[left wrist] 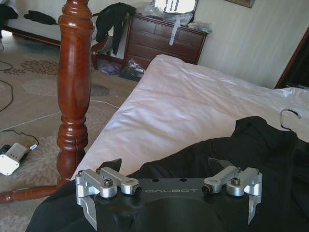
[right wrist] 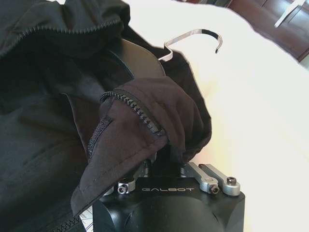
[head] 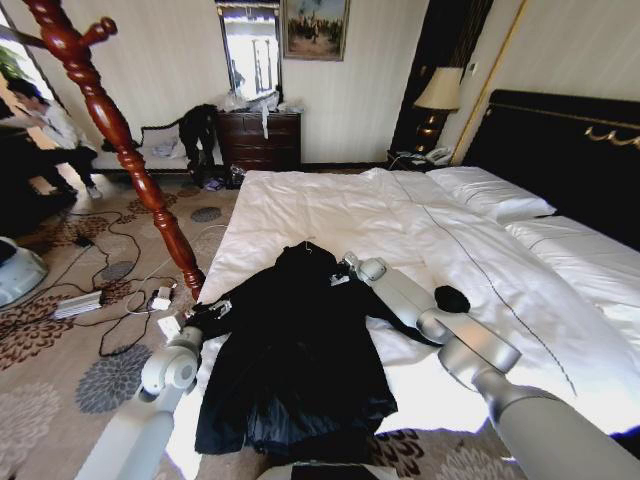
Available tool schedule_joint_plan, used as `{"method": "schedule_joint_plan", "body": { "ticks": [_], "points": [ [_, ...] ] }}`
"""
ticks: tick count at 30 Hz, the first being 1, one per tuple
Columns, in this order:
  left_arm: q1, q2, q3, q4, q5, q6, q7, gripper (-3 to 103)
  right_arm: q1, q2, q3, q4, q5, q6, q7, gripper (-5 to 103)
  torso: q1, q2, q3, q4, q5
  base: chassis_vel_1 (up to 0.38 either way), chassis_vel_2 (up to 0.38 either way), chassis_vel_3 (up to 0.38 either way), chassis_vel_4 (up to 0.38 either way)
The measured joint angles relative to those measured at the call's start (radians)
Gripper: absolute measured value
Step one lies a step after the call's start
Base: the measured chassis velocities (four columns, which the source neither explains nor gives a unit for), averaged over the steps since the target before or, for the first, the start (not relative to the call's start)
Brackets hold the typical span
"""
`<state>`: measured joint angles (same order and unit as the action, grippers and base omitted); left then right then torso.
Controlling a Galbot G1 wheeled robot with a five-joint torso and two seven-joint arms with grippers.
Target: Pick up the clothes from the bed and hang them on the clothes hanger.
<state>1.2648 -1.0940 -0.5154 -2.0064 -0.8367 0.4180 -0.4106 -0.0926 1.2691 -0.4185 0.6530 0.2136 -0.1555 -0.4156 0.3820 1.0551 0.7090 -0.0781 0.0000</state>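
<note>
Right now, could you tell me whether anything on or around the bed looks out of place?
Yes. The coat stand only looks slanted in the head view; it is standing upright. The black coat sprawls over the foot edge of the bed, a metal hanger hook poking from its collar. The right gripper sits in the collar folds; the left gripper hovers over the coat's side.

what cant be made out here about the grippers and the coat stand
- Right gripper: fingertips buried under a fold of the black coat in the right wrist view.
- Left gripper: fingertips can be made out in the left wrist view.
- Coat stand: top pegs cut off by the head view's edge.
</note>
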Motion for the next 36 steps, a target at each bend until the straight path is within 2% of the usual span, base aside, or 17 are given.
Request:
{"method": "schedule_joint_plan", "body": {
  "ticks": [6,11,15,16,18,20,21,25,26,30,31,34,36],
  "points": [
    [-0.018,0.008,-0.007,-0.011,-0.019,-0.005,-0.001,100,0.005,-0.018,0.026,0.056,-0.001,0.029,0.038,22,0.000,0.000,0.000,0.0001,0.0000,0.000,0.000,0.000,0.000],
    [-0.047,0.045,-0.037,-0.048,-0.052,-0.009,-0.002,100,0.026,-0.038,0.038,0.117,0.011,0.052,0.068,22,0.000,0.000,0.000,0.0000,-0.0001,0.000,0.000,0.000,0.000],
    [-0.079,0.131,-0.103,-0.096,-0.118,-0.009,-0.004,100,0.038,-0.045,0.048,0.181,0.035,0.089,0.119,22,0.000,0.000,0.000,0.0001,-0.0002,0.000,0.000,0.000,0.000],
    [-0.079,0.131,-0.103,-0.096,-0.118,-0.009,-0.004,100,0.038,-0.045,0.048,0.181,0.035,0.089,0.119,22,0.000,0.000,0.000,0.0001,-0.0002,0.000,0.000,0.000,0.000],
    [-0.098,0.196,-0.147,-0.125,-0.189,0.006,-0.018,100,0.044,-0.046,0.051,0.210,0.041,0.124,0.149,22,0.000,0.000,0.000,0.0004,-0.0003,0.000,0.000,0.000,0.000],
    [-0.122,0.288,-0.197,-0.154,-0.264,0.023,-0.031,100,0.054,-0.050,0.051,0.245,0.039,0.171,0.174,22,0.000,0.000,0.000,0.0004,-0.0002,0.000,0.000,0.000,0.000],
    [-0.122,0.288,-0.197,-0.154,-0.264,0.023,-0.031,100,0.054,-0.050,0.051,0.245,0.039,0.171,0.174,22,0.000,0.000,0.000,0.0004,-0.0002,0.000,0.000,0.000,0.000],
    [-0.166,0.463,-0.268,-0.202,-0.399,0.059,-0.049,100,0.077,-0.061,0.044,0.295,0.022,0.266,0.217,22,0.000,0.000,0.000,0.0003,0.0000,0.000,0.000,0.000,0.000],
    [-0.166,0.463,-0.268,-0.202,-0.399,0.059,-0.049,100,0.077,-0.061,0.044,0.295,0.022,0.266,0.217,22,0.000,0.000,0.000,0.0003,0.0000,0.000,0.000,0.000,0.000],
    [-0.244,0.594,-0.294,-0.222,-0.512,0.107,-0.080,100,0.106,-0.061,0.046,0.317,-0.010,0.347,0.257,22,0.000,0.000,0.000,0.0000,-0.0001,0.000,0.000,0.000,0.000],
    [-0.244,0.594,-0.294,-0.222,-0.512,0.107,-0.080,100,0.106,-0.061,0.046,0.317,-0.010,0.347,0.257,22,0.000,0.000,0.000,0.0000,-0.0001,0.000,0.000,0.000,0.000],
    [-0.324,0.686,-0.297,-0.209,-0.583,0.132,-0.094,100,0.138,-0.057,0.056,0.348,-0.017,0.379,0.306,22,0.000,0.000,0.000,0.0000,-0.0002,0.000,0.000,0.000,0.000],
    [-0.339,0.711,-0.302,-0.204,-0.602,0.137,-0.094,100,0.149,-0.057,0.056,0.359,-0.016,0.382,0.316,22,0.000,0.000,0.000,0.0000,-0.0001,0.000,0.000,0.000,0.000]
  ]
}}
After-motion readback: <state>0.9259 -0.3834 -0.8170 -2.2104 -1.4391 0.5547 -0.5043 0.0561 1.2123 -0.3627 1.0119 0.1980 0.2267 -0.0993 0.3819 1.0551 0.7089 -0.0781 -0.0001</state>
